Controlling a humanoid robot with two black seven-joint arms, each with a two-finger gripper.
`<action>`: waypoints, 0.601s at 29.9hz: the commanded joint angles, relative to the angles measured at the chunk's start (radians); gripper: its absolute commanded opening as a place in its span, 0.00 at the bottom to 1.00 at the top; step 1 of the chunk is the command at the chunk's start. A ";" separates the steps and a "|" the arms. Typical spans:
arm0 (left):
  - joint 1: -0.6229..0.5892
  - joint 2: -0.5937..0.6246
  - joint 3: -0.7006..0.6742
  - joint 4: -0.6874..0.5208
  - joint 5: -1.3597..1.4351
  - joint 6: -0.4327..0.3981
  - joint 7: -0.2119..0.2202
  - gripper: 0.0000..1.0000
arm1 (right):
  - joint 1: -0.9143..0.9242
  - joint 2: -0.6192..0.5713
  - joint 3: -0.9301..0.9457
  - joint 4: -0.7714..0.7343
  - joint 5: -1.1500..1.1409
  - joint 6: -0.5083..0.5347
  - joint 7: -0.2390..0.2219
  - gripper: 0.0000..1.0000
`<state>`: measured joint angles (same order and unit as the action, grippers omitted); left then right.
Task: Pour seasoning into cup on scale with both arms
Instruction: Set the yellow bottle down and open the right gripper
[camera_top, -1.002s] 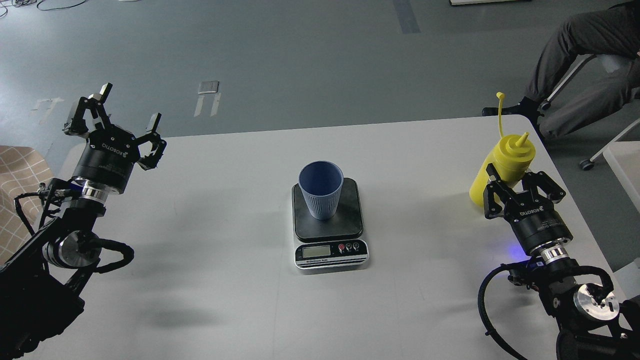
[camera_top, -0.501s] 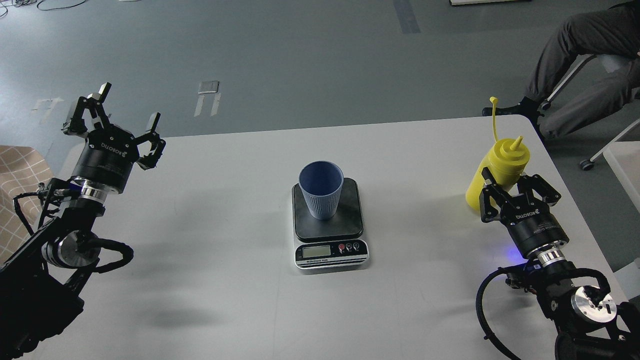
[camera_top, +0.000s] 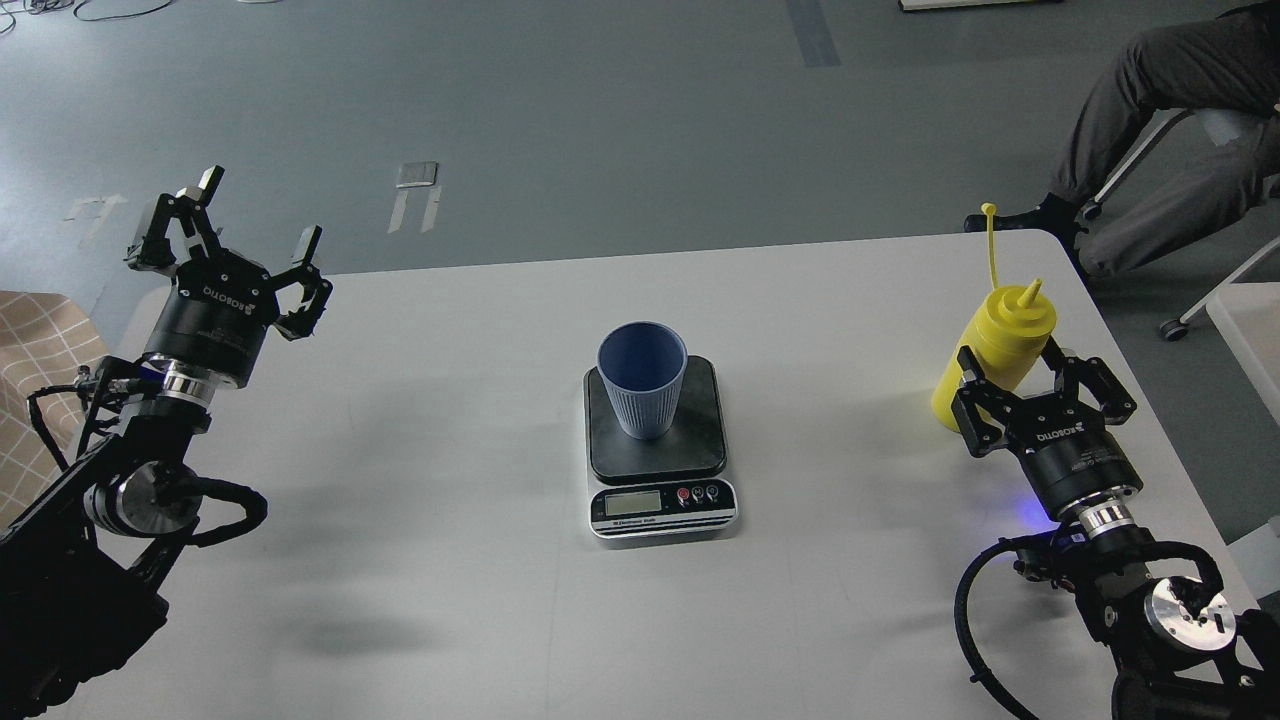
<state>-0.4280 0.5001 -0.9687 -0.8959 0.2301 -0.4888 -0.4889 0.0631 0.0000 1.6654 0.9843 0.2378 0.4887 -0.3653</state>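
Grey floor is seen behind a white table (camera_top: 450, 560), and a seated person's legs (camera_top: 1160, 90) are visible at the upper right. At the table's centre, the scale (camera_top: 660, 470) is placed with its LCD and 3 buttons facing the near edge, and the light blue cup (camera_top: 641, 380) is stood upright on its dark platform. The seasoning (camera_top: 995, 345), a yellow squeeze bottle, is found near the table's right edge, well apart from the scale, tilted slightly with its tethered cap held up on a thin strap. The right gripper (camera_top: 1015, 372) is positioned around the bottle's lower body, its 2 fingers set on either side; whether they are pressed against it cannot be told. The left gripper (camera_top: 255, 215) is held above the table's left corner, its fingers spread wide and empty.
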 joint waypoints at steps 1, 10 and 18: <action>0.000 0.000 0.001 0.000 0.000 0.000 0.000 0.98 | -0.002 0.000 0.002 0.002 0.002 0.000 0.000 0.99; 0.006 0.000 -0.002 0.000 0.000 0.000 0.000 0.98 | -0.066 0.000 -0.004 0.118 0.000 0.000 0.000 0.99; 0.005 -0.002 -0.004 0.000 0.000 0.000 0.000 0.98 | -0.154 0.000 -0.013 0.272 -0.003 0.000 -0.001 0.99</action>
<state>-0.4223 0.4990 -0.9717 -0.8960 0.2301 -0.4887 -0.4889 -0.0617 0.0000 1.6542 1.2064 0.2351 0.4888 -0.3664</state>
